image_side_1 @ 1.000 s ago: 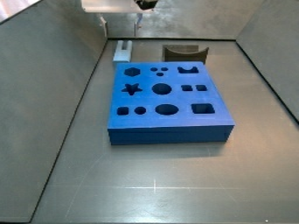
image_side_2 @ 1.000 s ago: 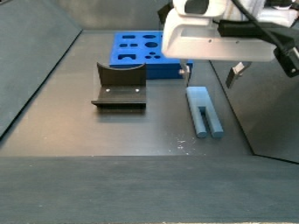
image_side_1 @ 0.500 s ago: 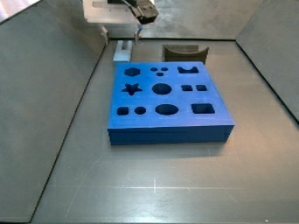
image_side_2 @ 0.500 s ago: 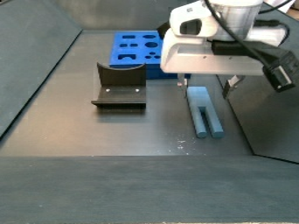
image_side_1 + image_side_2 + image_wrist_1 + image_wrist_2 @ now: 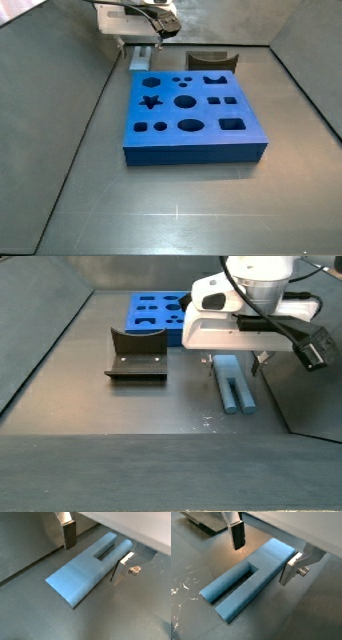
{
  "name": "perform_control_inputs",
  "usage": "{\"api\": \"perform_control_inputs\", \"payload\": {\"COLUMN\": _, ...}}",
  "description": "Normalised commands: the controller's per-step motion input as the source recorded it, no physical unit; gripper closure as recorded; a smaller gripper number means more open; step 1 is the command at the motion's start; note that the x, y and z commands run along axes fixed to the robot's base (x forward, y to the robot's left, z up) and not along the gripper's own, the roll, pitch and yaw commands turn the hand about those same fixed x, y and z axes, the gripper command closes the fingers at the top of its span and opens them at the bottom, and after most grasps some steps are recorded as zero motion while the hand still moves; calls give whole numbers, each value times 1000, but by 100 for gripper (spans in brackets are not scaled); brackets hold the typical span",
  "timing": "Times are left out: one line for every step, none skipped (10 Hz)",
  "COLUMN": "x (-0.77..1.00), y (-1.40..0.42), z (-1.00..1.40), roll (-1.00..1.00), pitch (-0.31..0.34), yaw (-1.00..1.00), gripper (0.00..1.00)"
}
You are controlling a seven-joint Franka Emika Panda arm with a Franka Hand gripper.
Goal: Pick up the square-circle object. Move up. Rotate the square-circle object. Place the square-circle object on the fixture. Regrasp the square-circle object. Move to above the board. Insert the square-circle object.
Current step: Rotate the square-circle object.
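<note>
The square-circle object (image 5: 246, 577), a pale blue-grey slotted peg, lies flat on the dark counter (image 5: 134, 406) beside the board (image 5: 158, 311); I hold the pincer (image 5: 264, 556) spread above it, fingers (image 5: 237, 534) straddling its long axis, not touching.

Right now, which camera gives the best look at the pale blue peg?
A wrist view: the peg fills it, slot visible, lying flat between the open gripper fingers. Another wrist view shows it too. In a side view it is partly under the gripper; in another it shows almost whole, but small.
</note>
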Motion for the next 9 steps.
{"api": "perform_control_inputs", "payload": {"x": 24, "y": 17, "z": -434, "roll": -158, "pitch": -147, "yaw": -2, "gripper": 0}}
{"api": "perform_control_inputs", "payload": {"x": 26, "y": 19, "z": -395, "roll": -166, "pitch": -147, "yaw": -2, "gripper": 0}}
{"api": "perform_control_inputs", "payload": {"x": 31, "y": 20, "z": -357, "roll": -173, "pitch": -150, "yaw": 0, "gripper": 0}}
{"api": "perform_control_inputs", "payload": {"x": 27, "y": 18, "z": -315, "roll": -182, "pitch": -153, "yaw": 2, "gripper": 0}}
{"api": "perform_control_inputs", "payload": {"x": 27, "y": 18, "z": -289, "roll": -185, "pitch": -158, "yaw": 3, "gripper": 0}}
{"api": "perform_control_inputs", "payload": {"x": 28, "y": 19, "z": -271, "roll": -187, "pitch": -160, "yaw": 4, "gripper": 0}}
{"api": "perform_control_inputs", "payload": {"x": 28, "y": 19, "z": -252, "roll": -190, "pitch": -163, "yaw": 4, "gripper": 0}}
{"api": "perform_control_inputs", "payload": {"x": 25, "y": 19, "z": -232, "roll": -192, "pitch": -168, "yaw": 5, "gripper": 0}}
{"api": "perform_control_inputs", "payload": {"x": 23, "y": 19, "z": -210, "roll": -193, "pitch": -174, "yaw": 6, "gripper": 0}}
